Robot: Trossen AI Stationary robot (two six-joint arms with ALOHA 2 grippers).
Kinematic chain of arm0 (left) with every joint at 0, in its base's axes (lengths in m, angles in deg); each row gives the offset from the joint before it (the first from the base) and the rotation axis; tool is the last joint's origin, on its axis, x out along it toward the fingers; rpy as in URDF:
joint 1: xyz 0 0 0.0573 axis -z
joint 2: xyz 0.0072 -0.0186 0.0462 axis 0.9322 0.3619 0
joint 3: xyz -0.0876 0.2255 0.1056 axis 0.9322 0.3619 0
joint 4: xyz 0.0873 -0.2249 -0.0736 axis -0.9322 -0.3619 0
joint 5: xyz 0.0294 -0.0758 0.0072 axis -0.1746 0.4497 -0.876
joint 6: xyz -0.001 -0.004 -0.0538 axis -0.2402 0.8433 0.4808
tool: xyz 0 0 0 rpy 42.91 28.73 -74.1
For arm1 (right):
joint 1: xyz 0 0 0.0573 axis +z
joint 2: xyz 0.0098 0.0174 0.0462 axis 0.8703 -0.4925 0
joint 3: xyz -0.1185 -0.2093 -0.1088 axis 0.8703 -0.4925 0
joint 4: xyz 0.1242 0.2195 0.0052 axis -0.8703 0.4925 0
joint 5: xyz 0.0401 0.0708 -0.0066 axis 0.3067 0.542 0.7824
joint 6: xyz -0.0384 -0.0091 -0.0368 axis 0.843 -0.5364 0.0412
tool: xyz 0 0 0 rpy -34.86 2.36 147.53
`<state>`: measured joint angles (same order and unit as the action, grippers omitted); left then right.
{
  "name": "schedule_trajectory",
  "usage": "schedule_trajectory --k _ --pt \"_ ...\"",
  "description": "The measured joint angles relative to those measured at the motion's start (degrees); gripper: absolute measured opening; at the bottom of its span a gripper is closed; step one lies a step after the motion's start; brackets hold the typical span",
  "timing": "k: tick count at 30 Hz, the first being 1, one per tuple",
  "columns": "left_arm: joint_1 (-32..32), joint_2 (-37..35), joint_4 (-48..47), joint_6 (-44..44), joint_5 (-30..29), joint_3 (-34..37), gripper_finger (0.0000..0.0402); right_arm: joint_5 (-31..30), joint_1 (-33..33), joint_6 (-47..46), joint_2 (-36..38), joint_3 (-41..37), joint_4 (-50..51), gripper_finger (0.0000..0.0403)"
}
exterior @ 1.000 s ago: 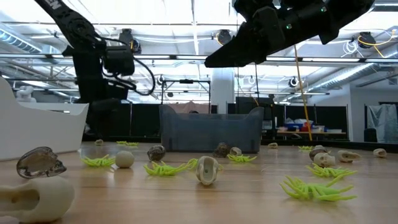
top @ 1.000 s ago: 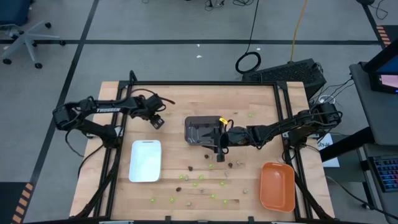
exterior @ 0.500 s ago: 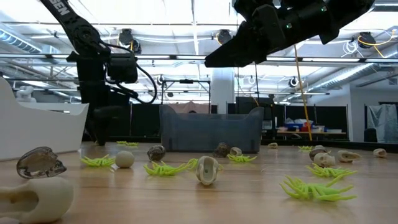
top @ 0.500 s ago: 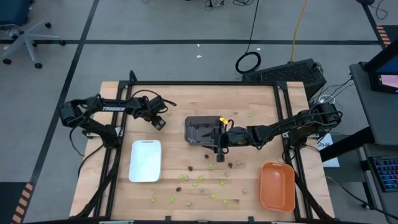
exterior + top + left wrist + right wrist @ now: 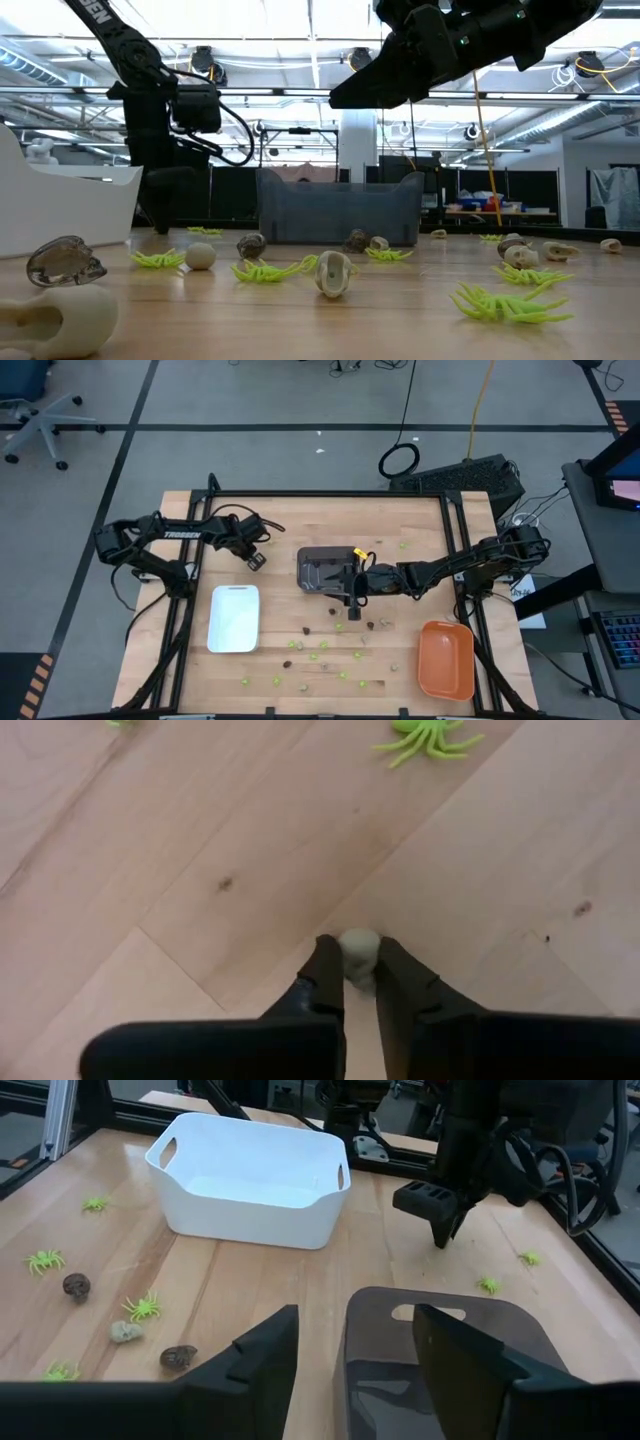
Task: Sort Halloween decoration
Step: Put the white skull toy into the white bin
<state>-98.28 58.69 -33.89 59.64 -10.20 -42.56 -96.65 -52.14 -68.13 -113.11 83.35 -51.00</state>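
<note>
Two arms: both over the butcher-block table [image 5: 420,520], the left one at work, the right one waiting.
Near edge, scattered trinkets: lime-green spiders [image 5: 510,301], dark skulls [image 5: 251,244] and pale tan skulls [image 5: 200,256] lie loose along the 6 o'clock part of the table, between the white tray and the orange tray.
White tray [image 5: 234,619]: at about 7 o'clock on the table, lying flat.
Orange tray [image 5: 446,659]: at about 4 o'clock, near the corner.
Right gripper [image 5: 352,592]: at the table's middle, just beside the dark grey tray [image 5: 322,571] on its 4 o'clock side; fingers [image 5: 258,1351] stand well apart, nothing between them.
Left gripper [image 5: 358,972]: at about 10 o'clock on the table, beyond the white tray; fingertips down at the wood, closed onto a pale tan skull [image 5: 357,946] pinched between them.
Green spider [image 5: 428,736]: on the bare wood near the left gripper, apart from it.
Far edge: two more green trinkets [image 5: 403,544] lie at about 1 o'clock.
</note>
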Motion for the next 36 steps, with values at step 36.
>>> schedule_trajectory --k 36 --pt "16.7 -32.9 -1.0 -27.6 12.0 -1.0 0.0025 0.0 0.8 -1.6 0.0 0.0 0.3 0.0183"
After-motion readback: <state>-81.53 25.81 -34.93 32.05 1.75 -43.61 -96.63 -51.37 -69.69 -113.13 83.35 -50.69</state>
